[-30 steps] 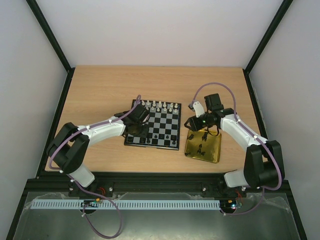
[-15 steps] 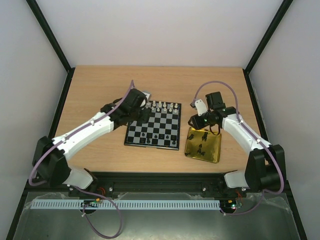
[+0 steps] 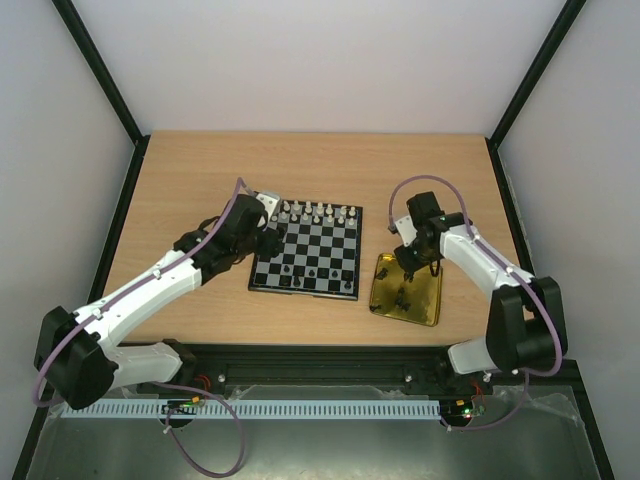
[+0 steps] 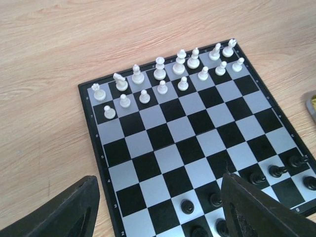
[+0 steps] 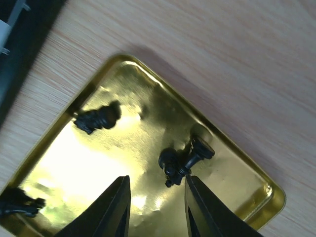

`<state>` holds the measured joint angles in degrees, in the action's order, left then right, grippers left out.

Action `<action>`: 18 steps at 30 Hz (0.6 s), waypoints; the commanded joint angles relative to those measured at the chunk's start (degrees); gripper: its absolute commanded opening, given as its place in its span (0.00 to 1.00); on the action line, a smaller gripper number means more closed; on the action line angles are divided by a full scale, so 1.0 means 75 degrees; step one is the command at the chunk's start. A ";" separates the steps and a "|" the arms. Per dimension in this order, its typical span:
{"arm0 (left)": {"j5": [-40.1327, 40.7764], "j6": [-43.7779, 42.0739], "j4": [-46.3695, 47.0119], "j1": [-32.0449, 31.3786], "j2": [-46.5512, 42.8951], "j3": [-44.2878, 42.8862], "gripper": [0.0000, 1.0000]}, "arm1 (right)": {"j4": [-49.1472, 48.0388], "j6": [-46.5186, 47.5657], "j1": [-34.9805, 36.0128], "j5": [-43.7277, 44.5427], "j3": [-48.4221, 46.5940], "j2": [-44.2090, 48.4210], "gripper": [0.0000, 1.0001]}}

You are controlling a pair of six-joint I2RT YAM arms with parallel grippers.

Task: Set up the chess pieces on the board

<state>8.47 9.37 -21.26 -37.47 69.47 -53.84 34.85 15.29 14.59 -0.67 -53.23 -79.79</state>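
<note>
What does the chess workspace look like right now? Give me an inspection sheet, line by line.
Surface: wooden table, no spills or marks seen.
Job's things: board lies flat; white pieces fill its far two rows; black pieces partly placed on the near rows, several lying in the gold tray.
Clutter: nothing seen.
Grippers: left gripper open, empty, over the board; right gripper open, empty, over the tray.
Cables: purple cables loop along both arms.
Surroundings: pale enclosure walls, black frame.
</note>
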 commanded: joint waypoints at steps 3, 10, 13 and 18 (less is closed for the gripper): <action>-0.0194 0.0032 0.0307 0.0016 -0.0021 0.0094 0.70 | 0.0621 -0.0149 -0.0026 0.0651 -0.0167 -0.0834 0.29; 0.0224 0.0052 0.0263 -0.0136 -0.0198 0.0167 0.71 | 0.0571 -0.0080 -0.0027 0.0221 -0.0208 -0.1447 0.26; 0.0193 0.0049 0.0268 -0.0135 -0.0199 0.0137 0.70 | 0.0549 -0.0007 -0.0034 0.0226 -0.0122 -0.1448 0.24; 0.0272 0.0029 0.0214 -0.0136 -0.0213 0.0109 0.71 | 0.0400 0.0161 -0.0024 0.0511 0.0104 -0.1351 0.24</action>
<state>9.15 9.47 -19.90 -38.33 69.19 -52.95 35.90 15.22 14.59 1.69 -53.67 -90.43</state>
